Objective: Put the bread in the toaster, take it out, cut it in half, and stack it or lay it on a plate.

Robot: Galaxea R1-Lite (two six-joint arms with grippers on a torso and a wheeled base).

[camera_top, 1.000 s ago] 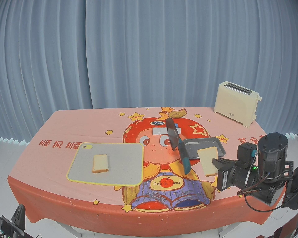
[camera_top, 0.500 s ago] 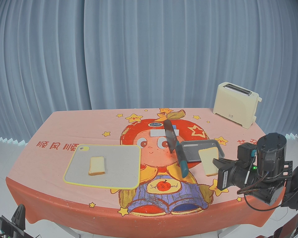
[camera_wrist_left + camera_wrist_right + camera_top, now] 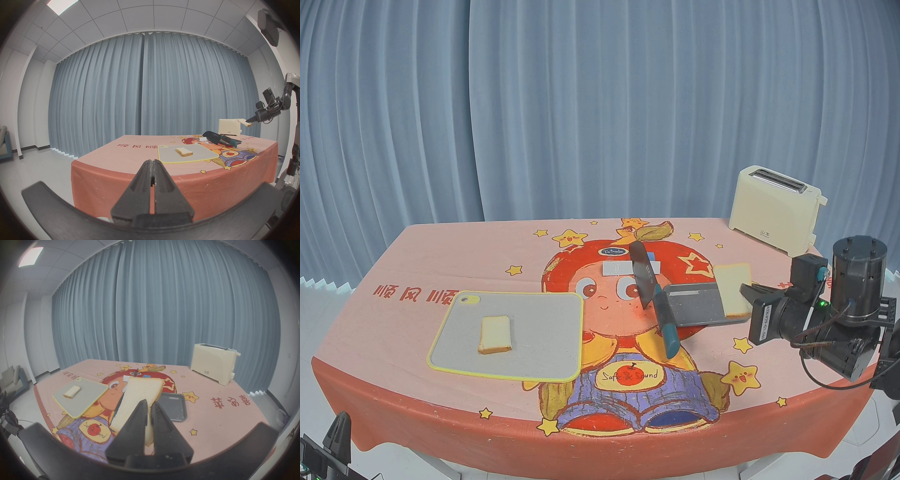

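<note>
A pale bread slice (image 3: pixel 734 289) (image 3: pixel 140 396) hangs in the air over the right end of a dark grey tray (image 3: pixel 694 306) (image 3: pixel 172 405), with my right gripper (image 3: pixel 745 292) (image 3: pixel 149 404) shut on its near edge. The cream toaster (image 3: pixel 776 209) (image 3: pixel 214 363) stands at the table's far right corner, beyond the slice. On the grey cutting board (image 3: pixel 544 331) at the left lies a smaller piece of bread (image 3: pixel 495 334). My left gripper (image 3: pixel 152 162) is shut and holds nothing, low in front of the table's near left side.
A knife (image 3: pixel 653 294) with a dark blade and teal handle rests at the table's centre, its handle propped against the tray's left side. A small white card (image 3: pixel 619 267) lies behind it. Curtains close off the back.
The right gripper has lifted the bread slice up and farther back, toward the toaster side. The head camera shifted slightly early on. The left arm has stayed still.
</note>
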